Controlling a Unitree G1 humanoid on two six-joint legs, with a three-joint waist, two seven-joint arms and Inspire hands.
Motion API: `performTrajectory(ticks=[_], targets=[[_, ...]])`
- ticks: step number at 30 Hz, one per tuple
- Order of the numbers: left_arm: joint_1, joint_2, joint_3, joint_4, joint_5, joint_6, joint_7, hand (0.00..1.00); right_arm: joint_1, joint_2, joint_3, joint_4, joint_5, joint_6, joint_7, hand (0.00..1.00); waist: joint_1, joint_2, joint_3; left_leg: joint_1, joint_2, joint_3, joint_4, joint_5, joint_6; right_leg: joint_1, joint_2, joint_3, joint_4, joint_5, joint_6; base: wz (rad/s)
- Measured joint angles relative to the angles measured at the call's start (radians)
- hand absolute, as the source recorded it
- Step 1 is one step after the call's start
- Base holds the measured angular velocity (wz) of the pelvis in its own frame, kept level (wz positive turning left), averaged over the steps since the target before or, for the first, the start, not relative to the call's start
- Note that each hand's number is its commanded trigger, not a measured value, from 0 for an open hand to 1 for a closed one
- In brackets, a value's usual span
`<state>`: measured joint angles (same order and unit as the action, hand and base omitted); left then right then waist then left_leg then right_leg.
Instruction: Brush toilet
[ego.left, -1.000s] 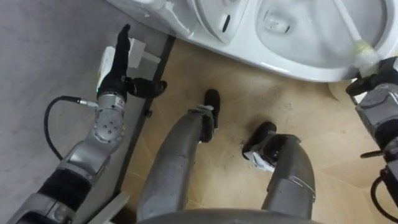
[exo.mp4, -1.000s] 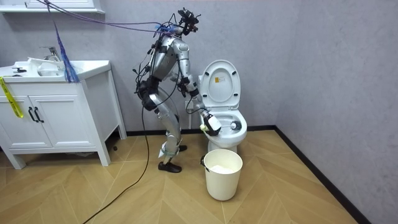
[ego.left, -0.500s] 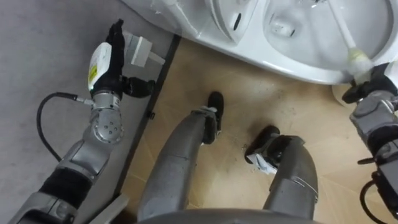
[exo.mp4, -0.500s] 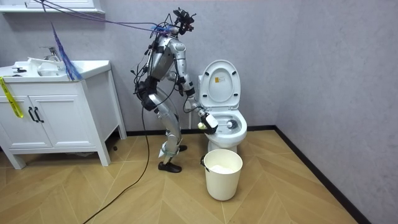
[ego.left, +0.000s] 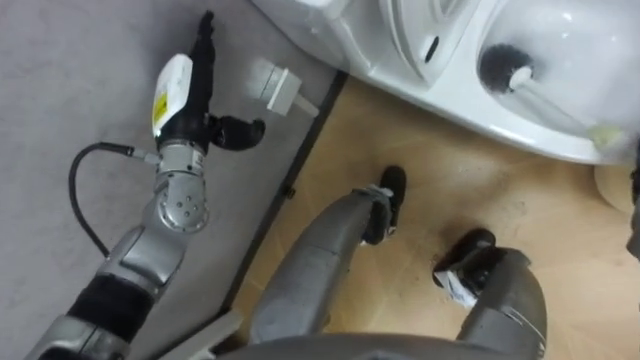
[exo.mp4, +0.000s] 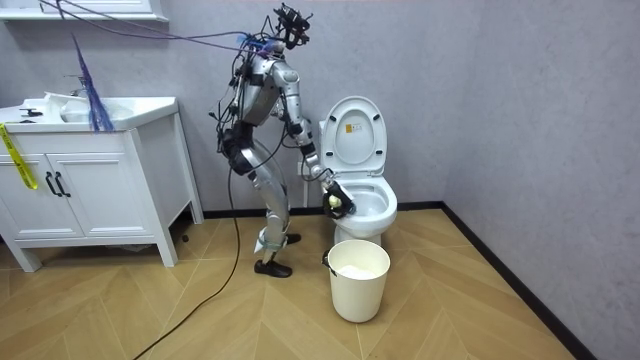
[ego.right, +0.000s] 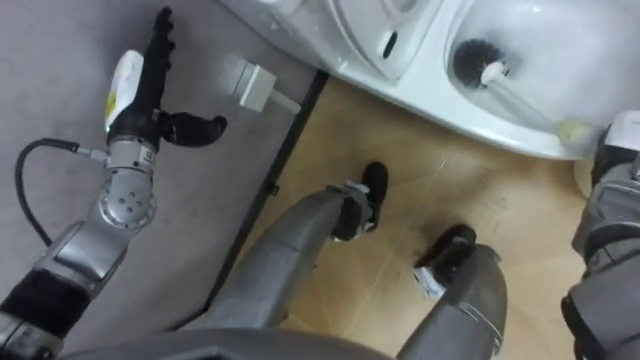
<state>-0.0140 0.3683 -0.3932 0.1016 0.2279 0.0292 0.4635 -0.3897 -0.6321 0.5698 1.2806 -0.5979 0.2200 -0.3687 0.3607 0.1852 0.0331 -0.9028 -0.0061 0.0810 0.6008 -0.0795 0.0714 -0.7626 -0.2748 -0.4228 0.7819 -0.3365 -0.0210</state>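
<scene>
The right hand (exo.mp4: 337, 203) is closed on the handle end of the toilet brush (ego.left: 548, 101), at the front rim of the toilet (ego.left: 450, 100). The handle slants down into the bowl, and the dark bristle head (ego.left: 497, 68) lies against the inner wall of the bowl. The toilet lid (exo.mp4: 355, 130) stands upright.

The left hand (ego.left: 188, 92) is empty, with fingers straight and thumb spread, held near the grey wall beside a white fitting (ego.left: 276, 88).

The robot stands on the wooden floor at the room view's left of the toilet, leaning toward it. A cream bucket (exo.mp4: 358, 295) stands on the floor just in front of the toilet.
</scene>
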Motion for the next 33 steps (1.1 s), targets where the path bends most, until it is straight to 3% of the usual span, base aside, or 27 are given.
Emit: performTrajectory(ticks=[2, 3, 5, 8, 10, 12, 14, 15, 18, 21, 24, 26, 31, 33], targets=[[0.018, 0.001, 0.001, -0.016, -0.001, -0.016, 0.004, 0.00, 0.023, 0.003, 0.007, 0.000, 0.000, 0.000, 0.010, 1.00, 0.000, 0.001, -0.0010, 0.036, 0.002, 0.001, -0.015, 0.004, 0.000, 0.040, 0.013, -0.003, -0.030, 0.008, 0.000, 0.05], [0.026, 0.001, 0.001, -0.017, 0.000, -0.027, 0.006, 0.00, 0.045, 0.004, 0.018, 0.000, 0.002, -0.001, 0.012, 1.00, -0.004, -0.009, 0.0054, 0.066, 0.001, 0.003, -0.032, 0.003, -0.002, 0.068, 0.015, -0.005, -0.048, 0.008, 0.001, 0.04], [0.030, -0.001, 0.004, -0.020, 0.004, -0.033, 0.006, 0.00, 0.077, 0.011, 0.020, 0.000, 0.002, -0.006, 0.012, 1.00, -0.014, -0.018, 0.0076, 0.106, -0.003, -0.002, -0.054, -0.002, -0.010, 0.108, 0.016, -0.007, -0.067, 0.003, 0.004, 0.08], [0.038, -0.003, 0.024, -0.021, 0.004, -0.045, 0.011, 0.00, 0.098, 0.049, 0.020, 0.003, 0.003, -0.014, 0.024, 1.00, -0.058, -0.027, 0.0072, 0.158, -0.005, -0.001, -0.067, -0.006, -0.016, 0.180, 0.025, -0.022, -0.112, 0.002, 0.005, 0.08], [0.050, -0.004, 0.032, -0.021, 0.005, -0.046, 0.013, 0.00, 0.114, 0.088, 0.020, 0.004, 0.004, -0.020, 0.038, 1.00, -0.081, -0.055, 0.0079, 0.200, -0.006, 0.001, -0.085, -0.006, -0.016, 0.220, 0.032, -0.016, -0.134, 0.000, 0.009, -0.05], [0.055, -0.005, 0.034, 0.021, 0.021, -0.073, 0.022, 0.00, 0.142, 0.130, 0.020, 0.003, 0.006, -0.036, 0.071, 1.00, -0.097, -0.098, 0.0066, 0.263, -0.006, 0.008, -0.110, -0.006, -0.017, 0.283, 0.037, -0.013, -0.175, 0.000, 0.011, -0.12], [0.057, -0.008, 0.036, 0.045, 0.022, -0.075, 0.028, 0.00, 0.157, 0.161, 0.012, 0.003, 0.008, -0.046, 0.096, 1.00, -0.127, -0.122, 0.0088, 0.307, -0.005, 0.015, -0.127, -0.006, -0.017, 0.339, 0.049, -0.019, -0.210, 0.001, 0.016, 0.10], [0.061, -0.008, 0.038, 0.058, 0.027, -0.076, 0.028, 0.00, 0.174, 0.188, -0.006, 0.003, 0.010, -0.049, 0.102, 1.00, -0.140, -0.133, 0.0037, 0.339, -0.005, 0.011, -0.141, -0.006, -0.017, 0.374, 0.052, -0.020, -0.233, 0.003, 0.018, 0.13], [0.086, -0.014, 0.039, 0.069, 0.041, -0.079, 0.028, 0.00, 0.220, 0.241, -0.045, 0.003, 0.025, -0.070, 0.113, 1.00, -0.185, -0.162, 0.0014, 0.406, -0.001, -0.005, -0.163, -0.013, -0.027, 0.469, 0.080, -0.021, -0.306, 0.011, 0.029, 0.17], [0.119, -0.036, 0.048, 0.047, 0.092, -0.081, 0.026, 0.00, 0.296, 0.276, -0.122, -0.007, 0.053, -0.092, 0.135, 1.00, -0.213, -0.175, -0.0020, 0.472, -0.002, -0.001, -0.188, -0.021, -0.038, 0.541, 0.101, -0.002, -0.365, 0.019, 0.037, 0.12], [0.144, -0.049, 0.087, 0.026, 0.129, -0.084, 0.027, 0.00, 0.358, 0.300, -0.177, -0.053, 0.087, -0.115, 0.158, 1.00, -0.241, -0.184, -0.0050, 0.538, -0.008, -0.001, -0.232, -0.023, -0.042, 0.597, 0.102, 0.005, -0.386, 0.022, 0.040, -0.11], [0.177, -0.050, 0.099, 0.007, 0.164, -0.099, 0.033, 0.00, 0.404, 0.322, -0.206, -0.077, 0.124, -0.134, 0.165, 1.00, -0.260, -0.195, -0.0077, 0.589, -0.011, -0.001, -0.253, -0.023, -0.042, 0.639, 0.104, 0.008, -0.411, 0.023, 0.042, -0.04], [0.299, -0.062, 0.150, -0.022, 0.206, -0.154, 0.036, 0.00, 0.535, 0.371, -0.356, -0.170, 0.243, -0.179, 0.178, 1.00, -0.300, -0.216, -0.0325, 0.701, -0.008, 0.006, -0.301, -0.032, -0.056, 0.746, 0.121, 0.024, -0.474, 0.029, 0.044, -0.15], [0.370, -0.071, 0.208, -0.007, 0.208, -0.177, 0.048, 0.00, 0.601, 0.373, -0.447, -0.262, 0.301, -0.205, 0.174, 1.00, -0.304, -0.223, -0.0297, 0.763, -0.006, 0.022, -0.331, -0.037, -0.063, 0.791, 0.134, 0.053, -0.502, 0.037, 0.041, -0.39]])
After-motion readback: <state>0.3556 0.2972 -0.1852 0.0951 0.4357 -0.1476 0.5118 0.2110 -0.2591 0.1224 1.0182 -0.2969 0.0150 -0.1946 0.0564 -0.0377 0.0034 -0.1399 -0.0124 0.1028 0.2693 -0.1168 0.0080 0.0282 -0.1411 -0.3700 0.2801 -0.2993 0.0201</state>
